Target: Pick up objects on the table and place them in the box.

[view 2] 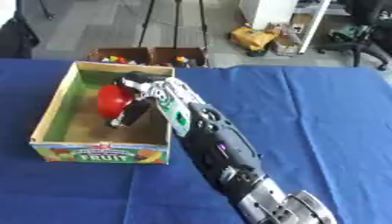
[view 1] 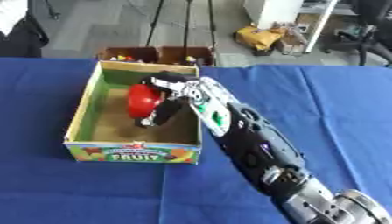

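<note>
box (view 1: 81, 114): an open cardboard carton is seen at the left of the table, with green inner walls and a brown floor; it is set slightly askew.
writing: the word "fruit" is read in white capitals on a green band along the front panel (view 1: 134, 154), with a smaller line of print above it that cannot be made out; coloured fruit pictures are printed to either side of the word.
red object (view 1: 141, 99): a round, glossy red thing is held inside the box, above the brown floor, toward its middle; what it is exactly cannot be told.
right hand (view 1: 167, 98): it is reached over the box's right wall from the lower right, and its dark fingers are curled round the red object; whether the object touches the floor cannot be told.
right arm (view 1: 253, 144): a black and silver forearm is laid diagonally from the lower right corner up to the box; a small green mark is shown on its wrist section.
table (view 1: 329, 109): it is covered by a blue cloth with creases.
far bins (view 2: 149, 55): brown crates with small coloured items are seen just beyond the table's far edge.
</note>
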You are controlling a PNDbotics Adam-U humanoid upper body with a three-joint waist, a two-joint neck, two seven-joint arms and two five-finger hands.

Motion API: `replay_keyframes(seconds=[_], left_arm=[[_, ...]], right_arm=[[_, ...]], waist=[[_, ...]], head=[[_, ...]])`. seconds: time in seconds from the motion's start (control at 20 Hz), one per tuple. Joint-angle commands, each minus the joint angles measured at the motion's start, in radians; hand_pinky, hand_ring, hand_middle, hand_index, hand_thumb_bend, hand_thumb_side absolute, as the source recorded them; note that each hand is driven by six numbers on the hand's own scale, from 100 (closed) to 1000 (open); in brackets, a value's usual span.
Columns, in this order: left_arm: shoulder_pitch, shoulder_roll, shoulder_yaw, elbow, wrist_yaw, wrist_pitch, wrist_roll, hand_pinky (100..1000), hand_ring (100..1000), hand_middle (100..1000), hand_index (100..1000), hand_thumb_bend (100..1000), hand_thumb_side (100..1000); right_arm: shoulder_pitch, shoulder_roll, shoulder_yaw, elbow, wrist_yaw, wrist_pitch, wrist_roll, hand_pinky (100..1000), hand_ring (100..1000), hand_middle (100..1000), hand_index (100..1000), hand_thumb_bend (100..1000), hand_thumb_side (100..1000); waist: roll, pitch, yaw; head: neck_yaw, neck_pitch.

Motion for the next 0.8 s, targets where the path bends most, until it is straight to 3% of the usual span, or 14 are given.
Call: replay_keyframes(seconds=[0.05,0.4,0.5,0.65,0.8], left_arm=[[-0.016,0.003,-0.003,-0.014,0.004,0.0,-0.004,672,843,686,751,100,982],[-0.016,0.002,-0.003,-0.014,0.004,0.0,-0.003,673,843,685,750,100,982],[-0.016,0.002,-0.003,-0.014,0.004,0.0,-0.003,673,844,685,750,100,982],[-0.016,0.002,-0.003,-0.014,0.004,0.001,-0.003,674,843,685,750,100,982],[-0.015,0.001,-0.003,-0.014,0.005,0.001,-0.004,674,843,685,750,100,983]], right_arm=[[-0.018,0.0,-0.014,0.018,0.034,-0.009,-0.004,577,645,581,697,100,357],[-0.019,0.006,-0.021,0.05,0.068,-0.037,0.041,615,709,636,773,160,414],[-0.019,0.007,-0.021,0.051,0.074,-0.044,0.052,639,740,673,800,236,447],[-0.021,0.008,-0.021,0.046,0.085,-0.057,0.072,689,797,747,885,437,540],[-0.021,0.01,-0.026,0.031,0.086,-0.07,0.088,715,820,776,946,504,571]], waist=[[0.005,-0.02,0.002],[0.004,-0.017,0.004],[0.005,-0.017,0.004],[0.006,-0.018,0.004],[0.008,-0.02,0.003]], head=[[-0.004,-0.013],[-0.005,-0.014],[-0.005,-0.014],[-0.006,-0.013],[-0.007,-0.012]])
